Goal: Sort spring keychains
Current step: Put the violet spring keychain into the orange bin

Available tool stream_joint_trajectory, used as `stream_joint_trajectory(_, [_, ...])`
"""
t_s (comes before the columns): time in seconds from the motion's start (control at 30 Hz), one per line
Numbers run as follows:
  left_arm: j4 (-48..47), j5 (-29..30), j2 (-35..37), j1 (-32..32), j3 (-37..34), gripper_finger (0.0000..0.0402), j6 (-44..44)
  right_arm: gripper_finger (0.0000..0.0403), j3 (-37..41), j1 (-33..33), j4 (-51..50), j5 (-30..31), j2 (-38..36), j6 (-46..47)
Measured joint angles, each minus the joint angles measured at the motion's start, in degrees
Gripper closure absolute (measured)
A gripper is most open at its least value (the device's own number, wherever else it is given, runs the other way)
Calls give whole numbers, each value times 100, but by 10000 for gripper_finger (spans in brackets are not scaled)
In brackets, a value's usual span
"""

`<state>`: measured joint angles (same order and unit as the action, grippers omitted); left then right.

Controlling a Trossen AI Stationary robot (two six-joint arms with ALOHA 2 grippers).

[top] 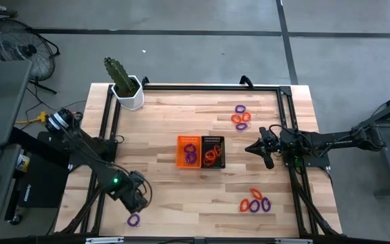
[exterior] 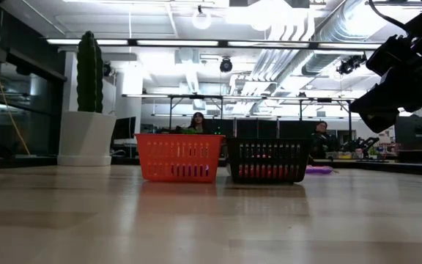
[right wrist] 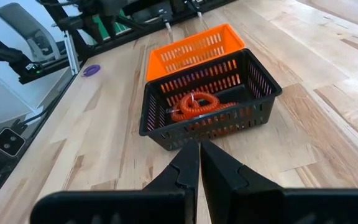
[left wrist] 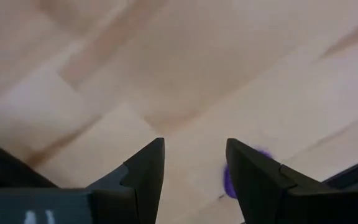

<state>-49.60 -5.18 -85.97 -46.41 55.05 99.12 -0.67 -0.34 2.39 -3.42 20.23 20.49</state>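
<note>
The spring keychains are small coiled loops. One purple keychain (top: 134, 219) lies alone near the table's near left corner. A mixed cluster (top: 241, 116) lies far right and another (top: 254, 202) near right. Purple ones lie in the orange bin (top: 188, 150), and orange ones (right wrist: 194, 106) in the black bin (top: 212, 151). My left gripper (top: 139, 201) hovers open just beside the lone purple keychain (left wrist: 229, 182), which one finger partly hides. My right gripper (right wrist: 199, 152) is shut and empty, raised just right of the black bin (right wrist: 210, 93).
A potted cactus (top: 124, 85) stands at the far left corner. A dark frame (top: 195, 87) runs along the table's far edge and down both sides. The two bins sit side by side mid-table, with bare wood around them. People sit in the room beyond (exterior: 196, 121).
</note>
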Motion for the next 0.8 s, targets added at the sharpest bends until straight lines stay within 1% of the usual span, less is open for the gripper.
stream_joint_trajectory(0.27, [847, -144, -474, -248, -3, 232, 645, 391, 0, 2, 0, 2, 0, 0])
stream_joint_trajectory(0.4, [1002, -476, -635, -248, 0, 232, 856, 391, 0, 1, -2, 1, 0, 0])
stream_joint_trajectory(0.6, [1033, -763, -732, -248, 2, 232, 922, 391, 0, 1, -5, 1, 0, 0])
stream_joint_trajectory(0.8, [1258, -875, -824, -326, 21, 232, 1033, 391, 0, 2, 0, 2, 0, 0])
